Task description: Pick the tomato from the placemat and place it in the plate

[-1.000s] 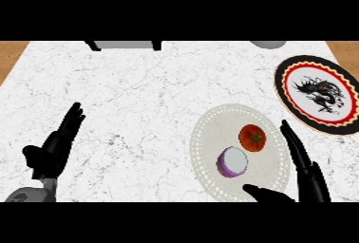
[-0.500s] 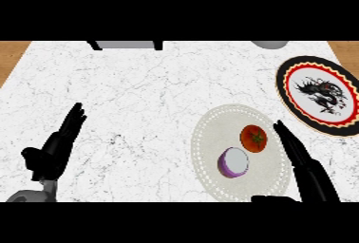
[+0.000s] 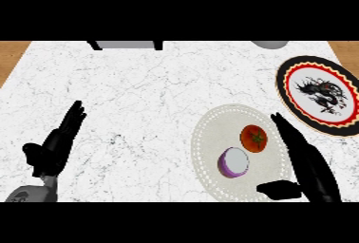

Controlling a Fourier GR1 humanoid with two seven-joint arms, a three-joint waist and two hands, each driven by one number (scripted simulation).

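A red tomato with a green stem lies on the round white placemat, right of centre. My right hand is open just to the tomato's right, fingers straight and pointing away, thumb low over the placemat's lower right edge; it does not touch the tomato. The plate, white with a black dragon and a red and black rim, sits at the far right behind the placemat. My left hand rests open at the lower left, fingers up.
A halved purple onion lies on the placemat just in front and left of the tomato. A dark object and a grey round thing stand at the counter's far edge. Wooden floor shows at both top corners.
My right hand has slid slightly forward, its thumb moving rightward along the placemat's lower edge. The tomato, onion, plate and left hand have stayed put.
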